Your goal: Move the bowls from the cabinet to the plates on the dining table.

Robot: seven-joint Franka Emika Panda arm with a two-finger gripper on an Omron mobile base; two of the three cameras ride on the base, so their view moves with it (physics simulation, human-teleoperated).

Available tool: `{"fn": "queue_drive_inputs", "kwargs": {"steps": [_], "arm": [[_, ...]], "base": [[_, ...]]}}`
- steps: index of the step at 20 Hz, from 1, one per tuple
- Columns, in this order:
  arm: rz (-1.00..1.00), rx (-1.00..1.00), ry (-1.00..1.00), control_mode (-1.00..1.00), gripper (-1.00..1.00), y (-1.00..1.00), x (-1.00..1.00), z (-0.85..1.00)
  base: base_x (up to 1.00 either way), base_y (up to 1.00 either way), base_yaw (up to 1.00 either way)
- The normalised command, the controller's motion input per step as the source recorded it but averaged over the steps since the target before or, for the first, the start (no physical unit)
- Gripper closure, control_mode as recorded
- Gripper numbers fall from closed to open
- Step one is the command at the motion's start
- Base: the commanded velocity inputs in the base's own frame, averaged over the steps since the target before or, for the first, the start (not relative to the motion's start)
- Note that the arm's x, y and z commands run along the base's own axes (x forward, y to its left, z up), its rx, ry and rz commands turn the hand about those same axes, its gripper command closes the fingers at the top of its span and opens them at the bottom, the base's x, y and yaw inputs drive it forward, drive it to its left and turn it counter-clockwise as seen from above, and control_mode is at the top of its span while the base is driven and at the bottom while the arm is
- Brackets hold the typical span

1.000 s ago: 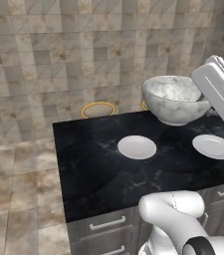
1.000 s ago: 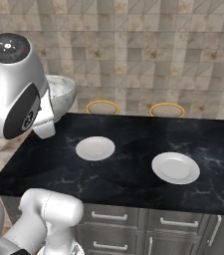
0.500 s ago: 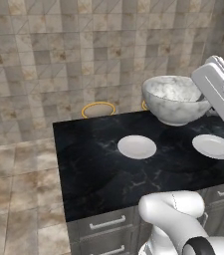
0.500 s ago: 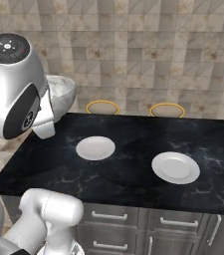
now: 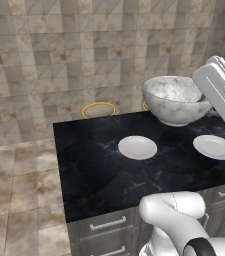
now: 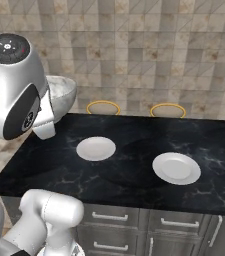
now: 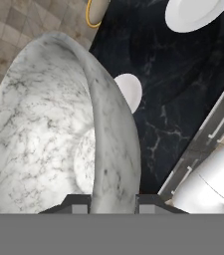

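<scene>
Nothing has visibly moved since the earlier frames: bowl, arm and both plates keep the same places in the two base views. Nearest to the hand camera, the fingers (image 7: 112, 201) pinch the rim of the marbled bowl (image 7: 58, 129), one dark tip on the inner side and one on the outer side of the wall, so the bowl hangs from its edge. In the left base view the marbled bowl (image 5: 176, 99) is held in the air above the far part of the table (image 5: 94, 165), between the two plates and higher than them, not touching the black top. It looks like stone or thick ceramic, so I judge it heavy, stiff and breakable, with a smooth glazed surface that can slip. A grip on one point of the rim lets such a weight swing or turn around the tips, so the hold must be firm and deep on the wall, and the lowering should be slow and level. Below it lie the near plate (image 5: 137, 147) and the second plate (image 5: 213, 146), both bare; the same two appear as the left plate (image 6: 96, 148) and the right plate (image 6: 176, 168) from the other side. Behind the table two yellow-rimmed stools (image 6: 103, 107) stand at its far edge, and farther is the tiled wall (image 5: 84, 45).
</scene>
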Motion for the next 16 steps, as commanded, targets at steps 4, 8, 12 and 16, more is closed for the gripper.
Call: {"fn": "queue_drive_inputs", "kwargs": {"steps": [4, 8, 12, 16], "arm": [[0.00, 0.00, 0.00, -1.00, 1.00, 0.00, 0.26, 0.00], [0.00, 0.00, 0.01, -1.00, 1.00, 0.00, 0.46, 0.00], [0.00, 0.00, 0.02, -1.00, 1.00, -0.05, 0.42, 0.00], [0.00, 0.00, 0.02, -1.00, 1.00, -0.14, 0.26, -0.04]], "base": [[0.00, 0.00, 0.00], [0.00, 0.00, 0.00], [0.00, 0.00, 0.00], [0.00, 0.00, 0.00]]}}
